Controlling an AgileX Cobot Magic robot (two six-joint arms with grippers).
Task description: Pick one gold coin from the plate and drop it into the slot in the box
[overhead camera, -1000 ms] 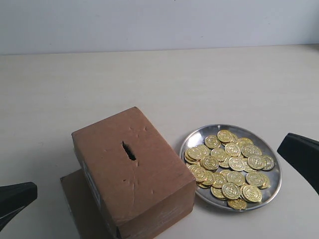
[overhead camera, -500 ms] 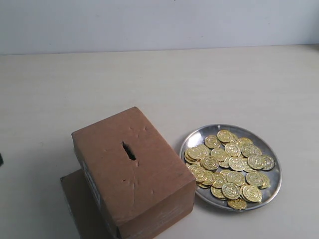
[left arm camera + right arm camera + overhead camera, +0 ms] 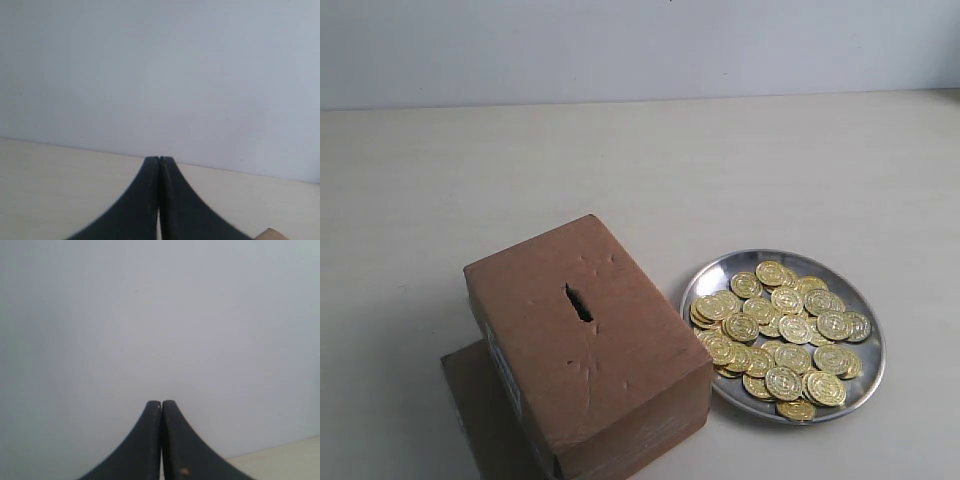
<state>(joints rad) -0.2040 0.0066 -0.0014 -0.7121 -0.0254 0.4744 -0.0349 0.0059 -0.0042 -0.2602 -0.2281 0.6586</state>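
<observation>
No coin is in hand: the embossed gold coins lie heaped and glinting on the round silver plate, just beside the dented brown cardboard box on the pale table. The box slot, a dark ragged slit in the top face, is unobstructed. The left gripper and right gripper, both outside the wide view, hold their jaws pressed together on nothing. Pick and drop, seemingly, are both done.
</observation>
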